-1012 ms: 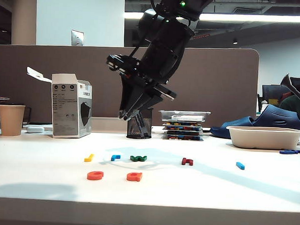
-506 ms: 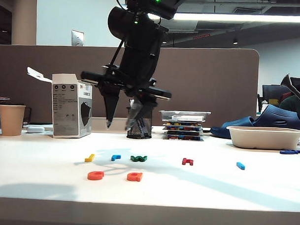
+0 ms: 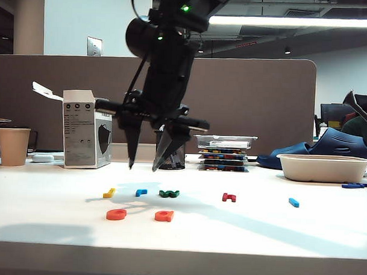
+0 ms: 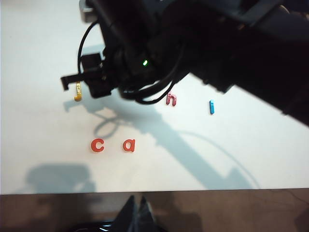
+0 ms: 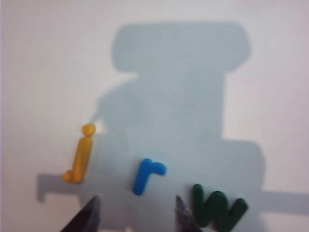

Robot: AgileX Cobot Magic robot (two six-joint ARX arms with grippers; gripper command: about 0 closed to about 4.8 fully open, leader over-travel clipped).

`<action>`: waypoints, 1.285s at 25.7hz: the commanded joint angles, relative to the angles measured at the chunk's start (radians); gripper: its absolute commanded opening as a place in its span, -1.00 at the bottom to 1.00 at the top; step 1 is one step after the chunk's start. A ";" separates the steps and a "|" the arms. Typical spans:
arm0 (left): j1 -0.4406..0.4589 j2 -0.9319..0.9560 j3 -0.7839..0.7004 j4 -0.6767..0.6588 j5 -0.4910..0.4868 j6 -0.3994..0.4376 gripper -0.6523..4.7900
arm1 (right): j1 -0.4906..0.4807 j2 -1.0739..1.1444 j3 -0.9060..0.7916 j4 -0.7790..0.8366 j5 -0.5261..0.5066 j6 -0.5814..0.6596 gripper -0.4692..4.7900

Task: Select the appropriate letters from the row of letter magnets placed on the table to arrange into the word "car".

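Fingers of the right gripper (image 3: pixel 142 166) stand apart and empty, pointing down left of centre in the exterior view, hanging above the back row of letter magnets on the white counter (image 3: pixel 258 236). In the right wrist view the two fingertips (image 5: pixel 89 215) straddle the blue "r" (image 5: pixel 147 175), with the yellow "j" (image 5: pixel 80 160) just beside it on one side and the green "w" (image 5: pixel 218 207) just beside it on the other. The orange-red "c" (image 3: pixel 116 214) and "a" (image 3: pixel 164 216) lie nearer the front edge, apart from each other — only the "r" is missing from the word.

The left gripper (image 4: pixel 136 212) shows at the bottom edge of its own wrist view, off the counter's front edge, fingers pressed together and holding nothing.

The risk lies in the crowding. The "r" is flat and small, and its neighbours sit close — a descent slightly off-line could set a finger on the "w" or "j", or nudge the "r" sideways before the fingers close. A pinch too high would likely slide over the thin plastic and come away empty. Farther right, the dark red letter (image 3: pixel 229 197) and the blue bar (image 3: pixel 294 202) sit well clear.
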 commanded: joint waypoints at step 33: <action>0.000 -0.002 0.004 0.002 -0.008 0.001 -0.78 | 0.016 0.060 0.001 0.062 0.001 0.061 -0.10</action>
